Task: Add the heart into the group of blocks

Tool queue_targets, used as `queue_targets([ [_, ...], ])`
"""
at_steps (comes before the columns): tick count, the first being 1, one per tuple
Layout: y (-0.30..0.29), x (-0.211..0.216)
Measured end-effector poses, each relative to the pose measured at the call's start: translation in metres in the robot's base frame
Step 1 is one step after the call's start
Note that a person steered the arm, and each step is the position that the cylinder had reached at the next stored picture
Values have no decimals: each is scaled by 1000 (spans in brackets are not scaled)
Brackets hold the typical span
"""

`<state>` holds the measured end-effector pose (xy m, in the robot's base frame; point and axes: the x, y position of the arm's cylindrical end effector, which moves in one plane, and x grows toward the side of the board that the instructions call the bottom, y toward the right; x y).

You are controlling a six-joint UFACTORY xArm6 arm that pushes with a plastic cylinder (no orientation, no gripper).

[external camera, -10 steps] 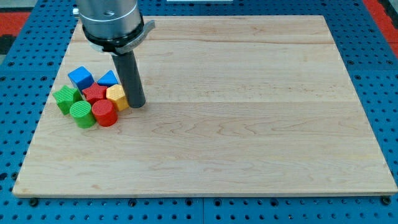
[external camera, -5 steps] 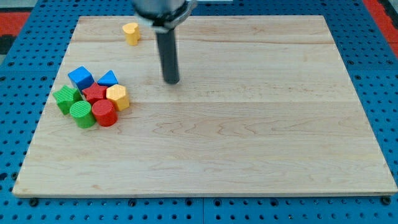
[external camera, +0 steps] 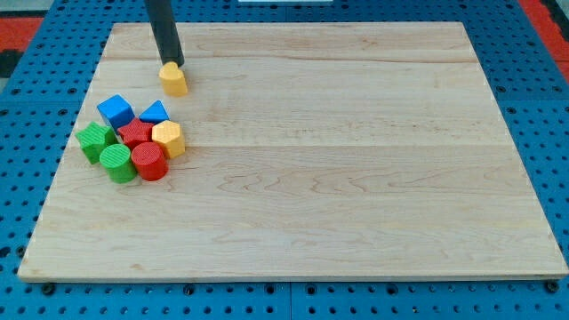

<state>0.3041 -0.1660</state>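
The yellow heart block (external camera: 174,78) lies near the view's top left of the wooden board (external camera: 356,178). My tip (external camera: 170,64) rests just above it, touching its top edge. Below lies the group: a blue cube (external camera: 116,111), a blue triangle (external camera: 155,113), a red block (external camera: 136,133), a yellow hexagon (external camera: 168,139), a green star (external camera: 94,140), a green cylinder (external camera: 117,164) and a red cylinder (external camera: 150,161). The heart sits a short gap above the blue triangle.
The board lies on a blue pegboard (external camera: 36,133) that surrounds it on all sides. A red area (external camera: 18,27) shows at the view's top left corner.
My tip has moved from the group's right side up and left to behind the heart. The heart has slid down and a little left toward the group.
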Motion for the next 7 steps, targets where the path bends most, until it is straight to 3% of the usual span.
queue_targets([
  [2, 0, 20],
  [3, 23, 4],
  [4, 28, 33],
  [7, 1, 46],
])
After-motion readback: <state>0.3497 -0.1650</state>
